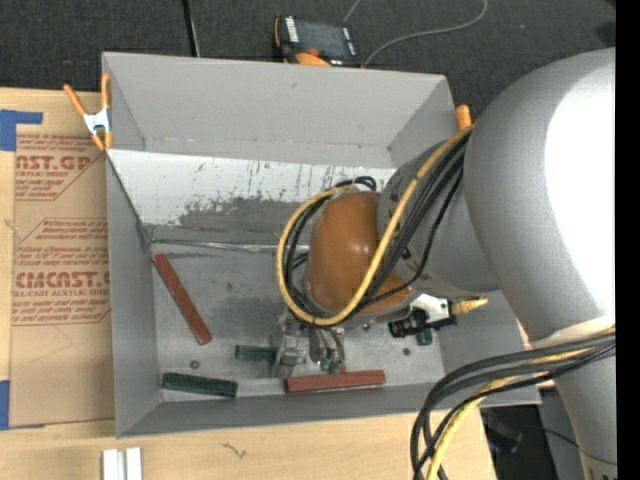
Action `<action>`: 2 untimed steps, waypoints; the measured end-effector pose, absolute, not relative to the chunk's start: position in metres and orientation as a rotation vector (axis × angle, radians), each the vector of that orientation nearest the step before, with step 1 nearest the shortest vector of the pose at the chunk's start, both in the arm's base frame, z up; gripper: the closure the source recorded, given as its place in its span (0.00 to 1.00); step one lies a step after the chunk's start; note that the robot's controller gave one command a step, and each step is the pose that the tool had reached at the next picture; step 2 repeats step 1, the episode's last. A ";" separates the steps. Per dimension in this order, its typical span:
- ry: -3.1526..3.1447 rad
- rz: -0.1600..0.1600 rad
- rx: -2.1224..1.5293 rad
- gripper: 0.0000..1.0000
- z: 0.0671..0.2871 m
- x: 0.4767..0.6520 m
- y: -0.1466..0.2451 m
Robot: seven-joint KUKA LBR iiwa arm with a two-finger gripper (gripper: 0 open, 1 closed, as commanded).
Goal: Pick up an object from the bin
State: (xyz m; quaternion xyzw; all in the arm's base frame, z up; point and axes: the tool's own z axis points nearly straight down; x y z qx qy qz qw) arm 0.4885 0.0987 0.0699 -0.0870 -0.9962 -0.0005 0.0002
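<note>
Starting at the near wall of the grey bin [270, 108]: a red-brown bar [335, 379] flat on the floor at about six o'clock, lengthwise along that wall. At seven o'clock, farther left along the same wall, a dark green marker [200, 385], also flat and lengthwise, well apart from the bar. Just beyond the marker, a tiny black speck [195, 366], too small to name.

Next, just beyond the bar, the gripper [312, 353], low and close to the floor, over the strip between the bar's left half and the open floor. Touching the bar or apart from it: impossible to tell. Wide or narrow: likewise impossible to tell, the tip being dark and crowded with metal parts. At nine o'clock from the gripper, just beside it, a short dark green piece [255, 352] flat on the floor. So, nearest to the gripper, the bar and this green piece.

Farther in, at about nine o'clock of the floor, a long red-brown stick [181, 299], slanting from eleven o'clock down to five o'clock, well apart from the gripper and the other things.

Beyond the gripper, toward twelve o'clock, the orange-brown wrist cover [345, 248], ringed by loops of yellow and black cable [287, 258]. At three o'clock, the pale grey arm [550, 198], bulky, across the bin's right rim. Farthest off, the scratched back slope of the bin.
</note>
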 end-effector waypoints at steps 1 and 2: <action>-3.137 -0.004 -0.282 1.00 0.218 0.493 0.083; -3.137 -0.004 -0.282 1.00 0.218 0.493 0.083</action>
